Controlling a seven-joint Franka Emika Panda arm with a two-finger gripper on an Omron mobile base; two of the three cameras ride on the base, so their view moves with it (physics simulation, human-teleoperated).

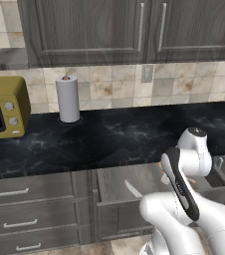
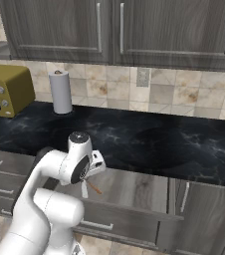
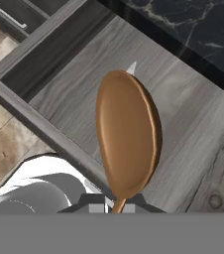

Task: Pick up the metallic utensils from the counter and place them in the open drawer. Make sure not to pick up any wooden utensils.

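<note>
Spoon (image 3: pixel 128 134), wooden, tan-orange: held over drawer (image 3: pixel 193 129), bowl pointing away from hand, handle running down into gripper (image 3: pixel 116 208). Fingers together, clamped on the handle near the bowl; tips mostly cut off at bottom of hand view. Hanging above the grey wood-grain drawer floor, not touching it as far as can be told.

Knife (image 1: pixel 133 189): pale, slim, pointed, lying flat inside the drawer near its left front. In hand view just the white tip poking out past the far edge of the spoon bowl.

Drawer pulled wide open under counter (image 1: pixel 109 139), front panel at lower left in hand view. Arm bent low in front of it, wrist over the drawer's middle-right in left base view.

Counter: glossy black, white veins, bare in the stretch above the drawer. Further left against the tiled wall: paper towel roll (image 1: pixel 67 98), upright. Left of that, yellow microwave (image 1: pixel 5 107), well apart from the drawer. Outlet (image 1: pixel 147 72) on the tiles right of the roll. Grey wall cabinets (image 1: pixel 134 27) above. Closed drawers (image 1: pixel 30 209) with pale handles left of the open one.
</note>
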